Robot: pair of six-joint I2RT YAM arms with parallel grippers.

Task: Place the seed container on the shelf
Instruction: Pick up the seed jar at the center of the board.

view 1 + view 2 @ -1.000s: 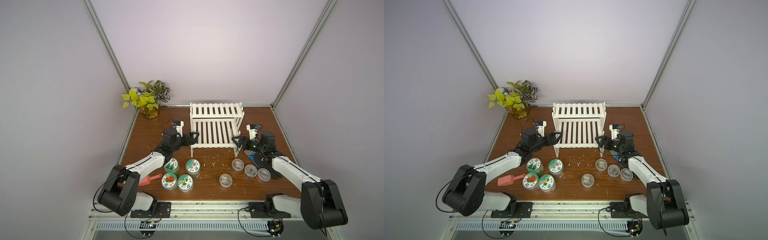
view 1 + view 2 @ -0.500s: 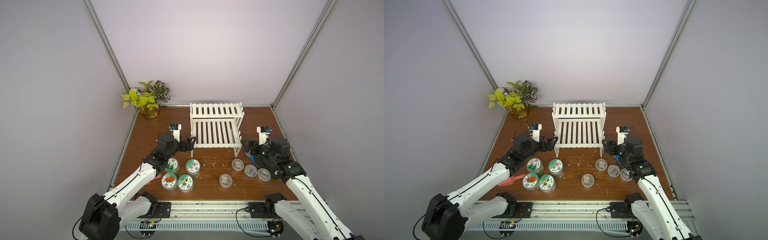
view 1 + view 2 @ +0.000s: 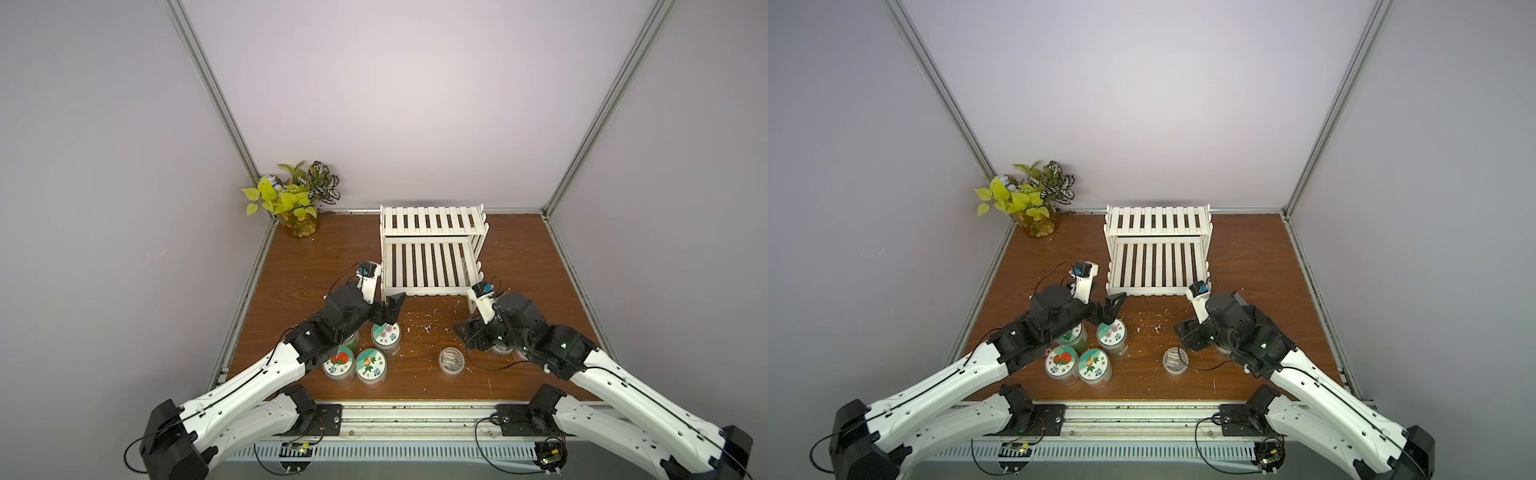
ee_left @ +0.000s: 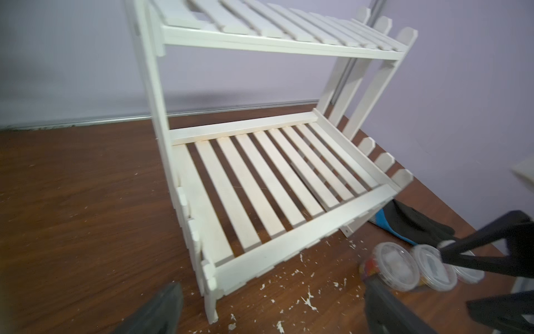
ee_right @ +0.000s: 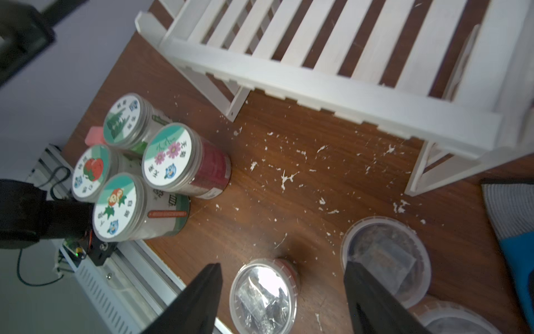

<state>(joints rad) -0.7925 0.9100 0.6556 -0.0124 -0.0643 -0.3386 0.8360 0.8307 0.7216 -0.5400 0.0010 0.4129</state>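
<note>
Spread wide and holding nothing, the jaws of the left gripper (image 3: 388, 313) hang over the table (image 3: 311, 282), just in front of the shelf's left front leg. At the far left corner we see a potted plant (image 3: 297, 199) against the wall. Below the left arm stand four seed jars (image 3: 370, 368) with plant pictures on their lids, upright, packed close together on the wood in front of the shelf. The flower-lidded jar (image 3: 385, 332) is nearest the left gripper's fingers, and the one with a green tree lid is partly hidden under the arm. We cannot tell which of the four the task means.

At the back middle stands the shelf (image 3: 432, 291), white and slatted, its two tiers facing us. White flakes (image 3: 415, 328) are scattered on the table before it.

To the right, a clear tub (image 3: 452, 359) with a lid sits alone. Three more tubs lie just beside it, mostly hidden under the right arm in both top views. The right gripper (image 3: 465, 334) hovers above them with its jaws apart, pinching nothing; in the right wrist view the lone tub shows between the fingers, untouched.
</note>
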